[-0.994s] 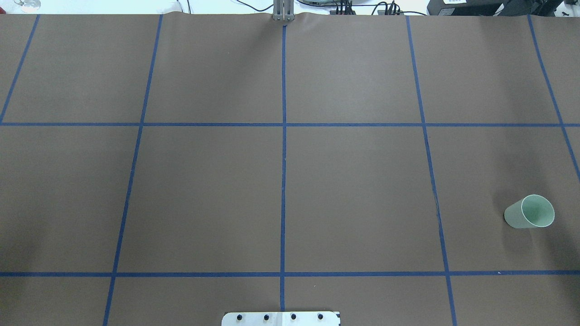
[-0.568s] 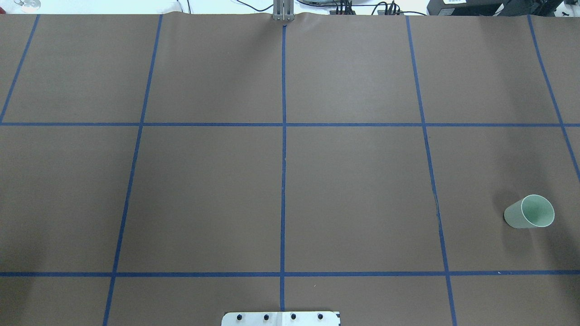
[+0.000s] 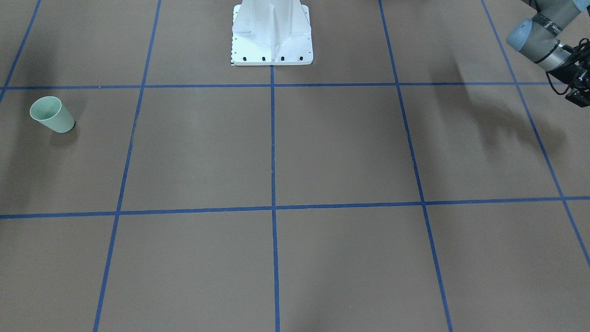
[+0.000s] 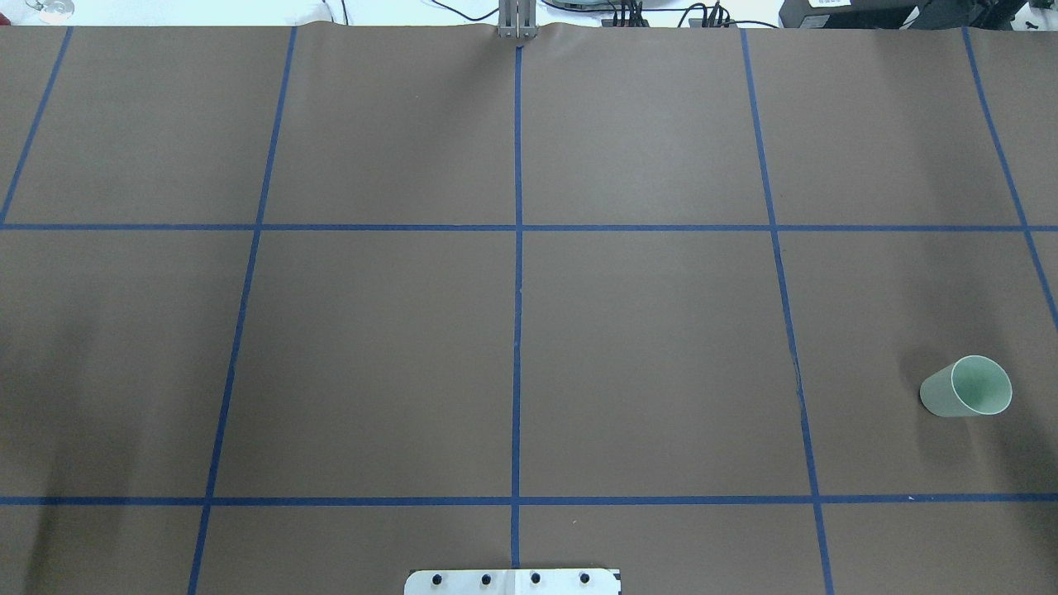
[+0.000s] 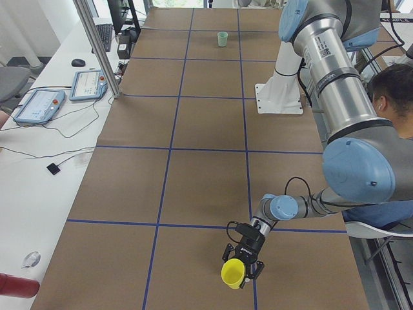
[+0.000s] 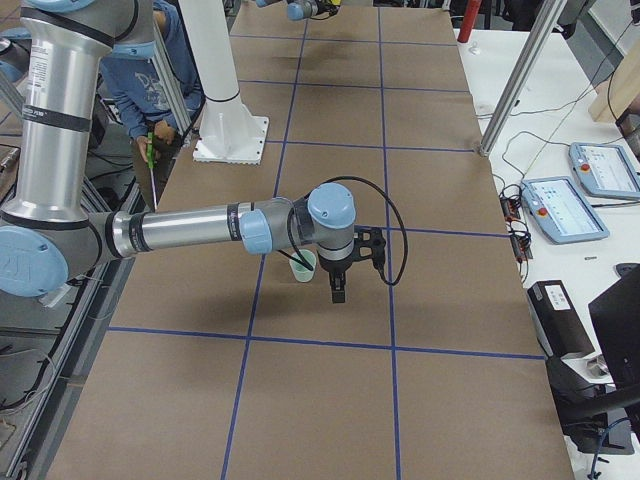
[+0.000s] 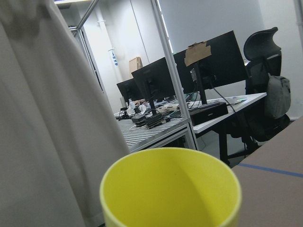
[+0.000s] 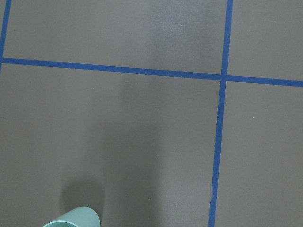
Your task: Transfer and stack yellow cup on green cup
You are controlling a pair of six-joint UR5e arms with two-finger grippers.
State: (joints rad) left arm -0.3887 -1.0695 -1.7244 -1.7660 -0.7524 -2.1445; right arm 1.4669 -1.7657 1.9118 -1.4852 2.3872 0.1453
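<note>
The yellow cup shows in the exterior left view near the table's left end, at the tip of my left gripper. It fills the bottom of the left wrist view, rim up, with no fingers in sight. The left gripper is shut on it. The green cup stands upright, rim up, near the table's right end. My right gripper hangs just beside the green cup, apart from it. It is open. The cup's rim shows low in the right wrist view.
The brown table carries a blue tape grid. The white robot base stands at the near-middle edge. Part of the left arm's wrist shows at the front view's edge. A side desk holds teach pendants. A person sits behind the robot.
The green cup has not moved. The faint shadows at the overhead view's left edge have shifted a little.
</note>
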